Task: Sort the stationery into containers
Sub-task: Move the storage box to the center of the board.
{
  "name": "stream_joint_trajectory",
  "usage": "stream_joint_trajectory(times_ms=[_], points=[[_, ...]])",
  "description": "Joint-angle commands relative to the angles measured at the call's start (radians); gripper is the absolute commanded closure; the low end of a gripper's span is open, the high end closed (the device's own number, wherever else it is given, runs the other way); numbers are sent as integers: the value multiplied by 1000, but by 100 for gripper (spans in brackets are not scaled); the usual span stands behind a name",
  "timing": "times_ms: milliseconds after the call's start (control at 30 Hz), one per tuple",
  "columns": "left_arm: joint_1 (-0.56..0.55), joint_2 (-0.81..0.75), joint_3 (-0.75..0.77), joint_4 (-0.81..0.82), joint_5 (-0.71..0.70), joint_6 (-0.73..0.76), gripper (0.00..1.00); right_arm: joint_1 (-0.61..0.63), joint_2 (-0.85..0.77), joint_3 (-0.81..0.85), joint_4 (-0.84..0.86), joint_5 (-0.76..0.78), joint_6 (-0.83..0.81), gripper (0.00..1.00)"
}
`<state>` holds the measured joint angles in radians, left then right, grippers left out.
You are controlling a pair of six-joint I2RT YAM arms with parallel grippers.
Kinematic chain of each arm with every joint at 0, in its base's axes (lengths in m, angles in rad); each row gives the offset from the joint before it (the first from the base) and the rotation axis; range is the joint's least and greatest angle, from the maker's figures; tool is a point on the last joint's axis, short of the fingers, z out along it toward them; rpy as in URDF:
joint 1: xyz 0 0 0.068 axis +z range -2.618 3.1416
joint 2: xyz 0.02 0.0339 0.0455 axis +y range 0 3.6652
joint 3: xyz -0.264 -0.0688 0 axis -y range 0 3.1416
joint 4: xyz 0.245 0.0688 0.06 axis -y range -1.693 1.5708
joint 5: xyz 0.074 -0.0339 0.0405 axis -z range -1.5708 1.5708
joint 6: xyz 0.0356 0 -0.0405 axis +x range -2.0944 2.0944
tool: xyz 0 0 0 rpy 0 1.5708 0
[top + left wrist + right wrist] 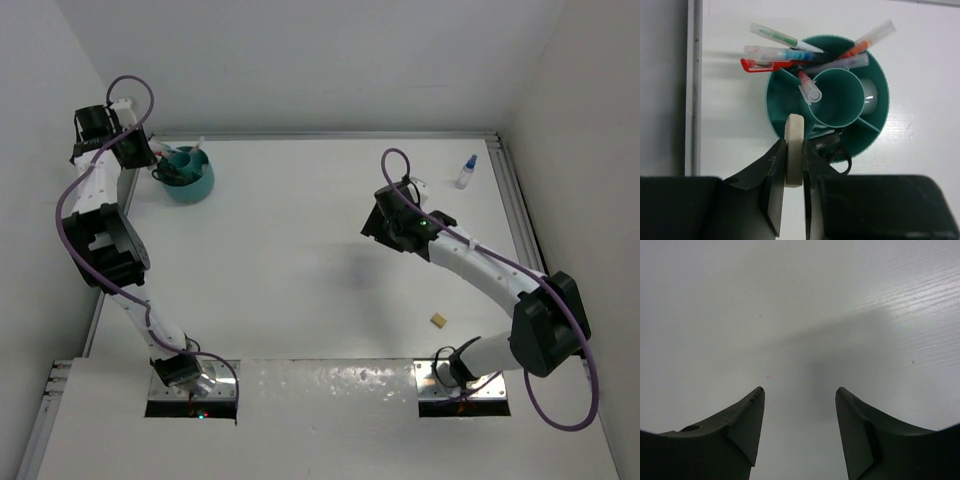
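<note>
**Q:** What does your left pincer hold?

**A:** My left gripper (793, 146) is pinched narrow on a small cream block (793, 132). The block is held over the rim of the teal pot (879, 95), at the table's far left corner.

**Q:** What is in the pot?

**A:** Pens (785, 52) lean out of it, and the black scissors (837, 150) sit in a nearer compartment.

**Q:** And your right pincer?

**A:** My right gripper (800, 392) hangs with its jaws apart, holding nothing, over the white table (790, 300). The blue-capped bottle (466, 172) stands at the far right. A tan block (438, 320) lies near my right arm's base.
</note>
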<state>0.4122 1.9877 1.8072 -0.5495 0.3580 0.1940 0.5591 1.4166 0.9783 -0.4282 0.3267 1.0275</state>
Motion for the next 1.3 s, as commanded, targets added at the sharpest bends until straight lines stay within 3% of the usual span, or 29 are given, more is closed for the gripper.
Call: stream_joint_trajectory(times_ms=[0,800,1067,1267], points=[[8,-53,-22,-3,-1,15,100,4,-33,-1,11,31,-20,42],[-23,-24,4,-16,-51,-39,100,5,-58,-12,-9,61,-6,42],[-12,-67,-109,11,-59,-59,100,5,-93,-24,-26,98,-17,42],[-18,-64,-111,10,-76,-67,100,5,-123,-58,-26,115,-17,42]])
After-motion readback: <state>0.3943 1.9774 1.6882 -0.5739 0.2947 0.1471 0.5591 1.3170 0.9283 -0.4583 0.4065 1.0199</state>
